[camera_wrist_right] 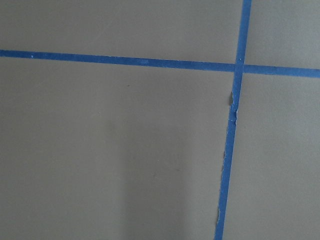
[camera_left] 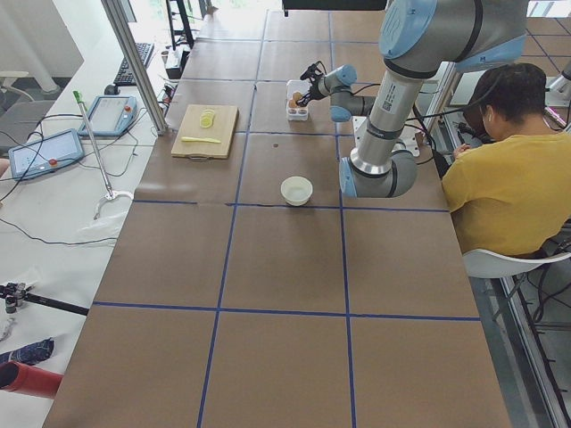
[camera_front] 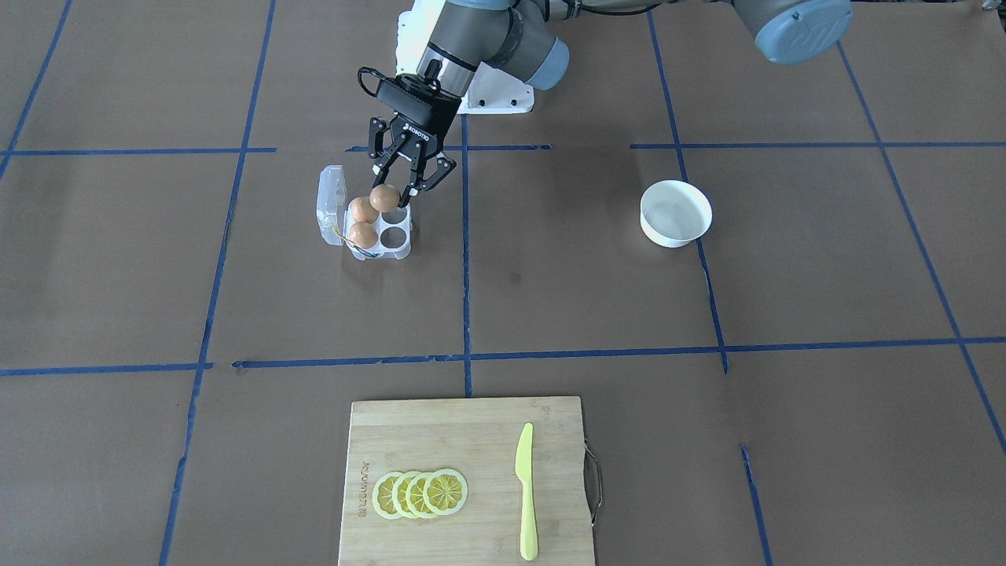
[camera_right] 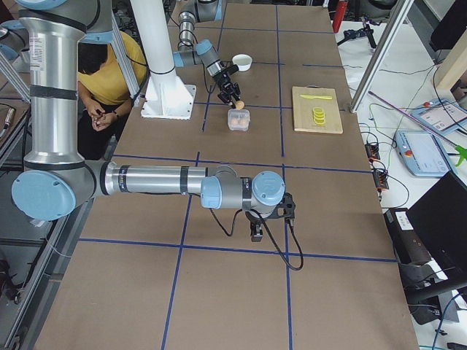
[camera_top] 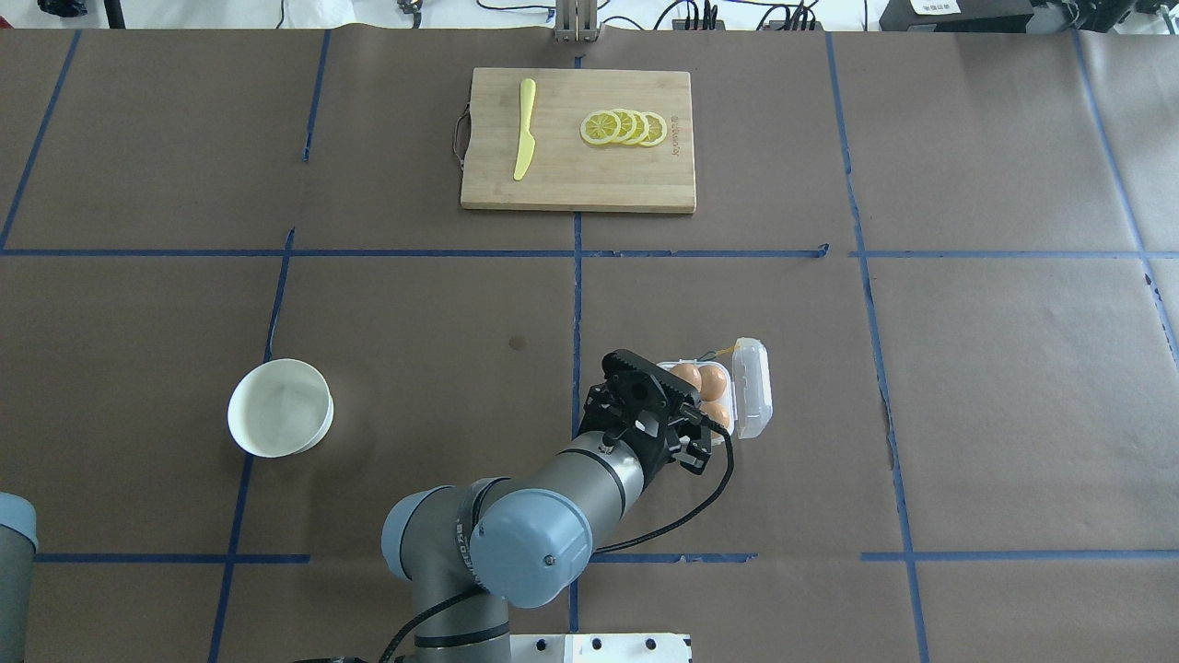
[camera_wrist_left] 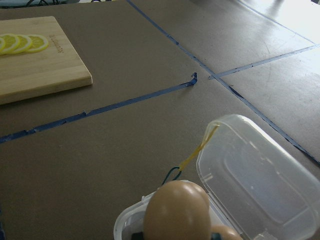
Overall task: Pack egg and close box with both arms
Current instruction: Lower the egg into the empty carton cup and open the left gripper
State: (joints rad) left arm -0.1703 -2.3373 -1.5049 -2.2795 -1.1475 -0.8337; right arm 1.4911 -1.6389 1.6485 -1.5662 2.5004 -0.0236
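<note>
Brown paper gridded with blue tape point(camera_front: 464, 314) covers the table point(camera_front: 597, 267). In the front-facing view, the left gripper point(camera_front: 395, 191) hangs upper left of centre. Its fingers are clamped on the egg point(camera_front: 384, 198), which is held just above the upper right cup of the box point(camera_front: 402, 250). Two other eggs point(camera_front: 361, 211) fill the cups on the box's left side, next to the lid point(camera_front: 331, 203), which is swung open. A white bowl point(camera_front: 654, 228) sits well apart at right. At bottom centre, a cutting board point(camera_front: 471, 440) carries lemon slices point(camera_front: 420, 494) and a yellow knife point(camera_front: 525, 491).

Overhead, the left gripper's body covers much of the box, just right of centre, and the lid lies open toward the right.

From the left end, egg and box are tiny at top centre.

From the right end, the right gripper point(camera_right: 255, 230) points down over bare paper at lower centre, well apart from the box. I cannot tell how its jaws stand.

The left wrist view has the egg at bottom centre, the lid at lower right and a yellowish band point(camera_wrist_left: 200, 150) between them.

The right wrist view shows only paper and crossing tape.
</note>
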